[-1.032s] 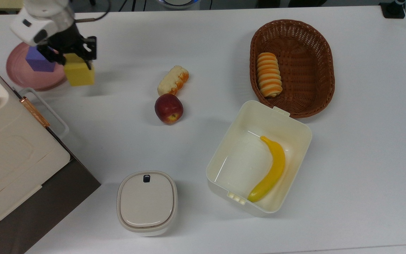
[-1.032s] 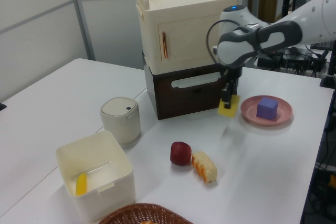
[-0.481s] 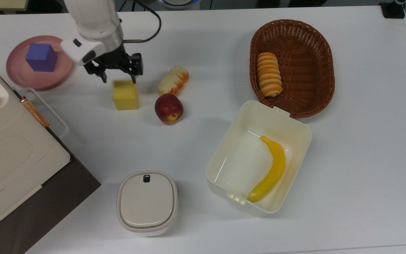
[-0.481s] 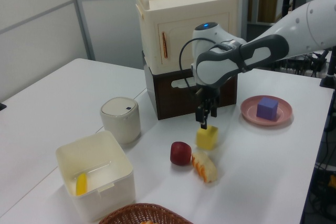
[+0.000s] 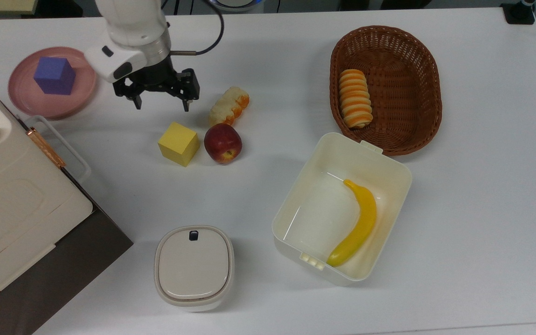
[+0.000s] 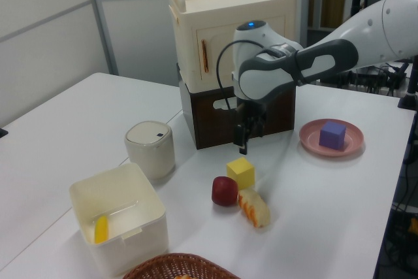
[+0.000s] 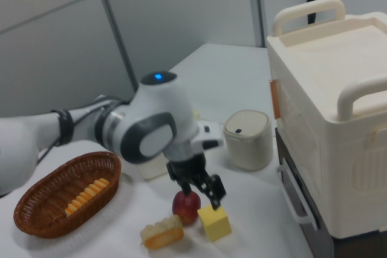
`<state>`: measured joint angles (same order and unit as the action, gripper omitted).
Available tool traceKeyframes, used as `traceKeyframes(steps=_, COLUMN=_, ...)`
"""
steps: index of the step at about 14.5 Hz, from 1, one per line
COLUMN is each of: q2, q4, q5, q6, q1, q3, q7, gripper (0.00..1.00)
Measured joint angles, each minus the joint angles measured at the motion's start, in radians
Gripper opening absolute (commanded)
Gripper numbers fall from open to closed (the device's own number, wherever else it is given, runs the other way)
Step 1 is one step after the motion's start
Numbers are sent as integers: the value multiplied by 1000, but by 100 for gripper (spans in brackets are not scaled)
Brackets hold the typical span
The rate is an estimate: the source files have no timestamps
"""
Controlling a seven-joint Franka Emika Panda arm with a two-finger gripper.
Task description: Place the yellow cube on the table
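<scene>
In the top view, the gripper [image 5: 161,97] was seen in the upper left of the frame, its jaws spread wide and nothing held between them; the yellow cube [image 5: 178,143] was set on the table [image 5: 268,74] just below the gripper, rotated so that a corner pointed toward the lower edge of the frame; the red apple [image 5: 223,143] was found just beside the cube on the top view's right, and whether the two touched could not be told; the purple cube [image 5: 54,75] was seen on the pink plate [image 5: 21,100] at the far upper left, well apart.

In the left view, the cube [image 6: 240,172] was seen near the centre of the frame, resting flat on the table [image 6: 78,122]; the gripper [image 6: 243,136] hung above it and apart from it; the apple [image 6: 224,191] and a bread roll [image 6: 254,207] lay just below the cube.

In the right view, the cube [image 7: 214,222] was seen at the lower centre, with the gripper [image 7: 204,192] just above it and the apple [image 7: 186,206] close on the right view's left.

The placement was judged complete. A risk was judged to remain: if the arm were withdrawn low or sideways, a finger could clip the cube's upper edge; the cube could then be pushed against the apple, and the apple set rolling.
</scene>
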<state>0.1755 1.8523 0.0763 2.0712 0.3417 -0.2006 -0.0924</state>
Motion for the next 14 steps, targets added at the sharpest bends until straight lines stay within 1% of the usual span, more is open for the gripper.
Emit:
traceKeyframes(steps=3, q2=-28, q4=-57, q5=0, q6=-93, q1=-61, q3=0, q7=79, gripper=100)
traceKeyframes(steps=5, q2=-69, q4=-97, q5=0, q6=-194, q1=-112, q3=1, q7=117, gripper=100)
traceKeyframes(steps=7, q2=-102, q4=-116, q5=0, q6=-267, q1=-155, q3=12, q7=139, gripper=100)
traceKeyframes(steps=9, q2=-128, q4=-130, q5=0, q6=-328, q1=-218, q3=47, q7=161, gripper=100)
traceKeyframes(steps=10, q2=-142, q4=-140, q5=0, q6=-356, q1=-263, q3=79, q7=167, gripper=100)
traceKeyframes(steps=12, q2=-150, q4=-150, q5=-2, q6=-371, q1=-309, q3=119, q7=173, gripper=100)
traceKeyframes(steps=14, q2=-152, q4=-165, q5=-19, q6=-371, q1=-336, q3=146, q7=173, gripper=100)
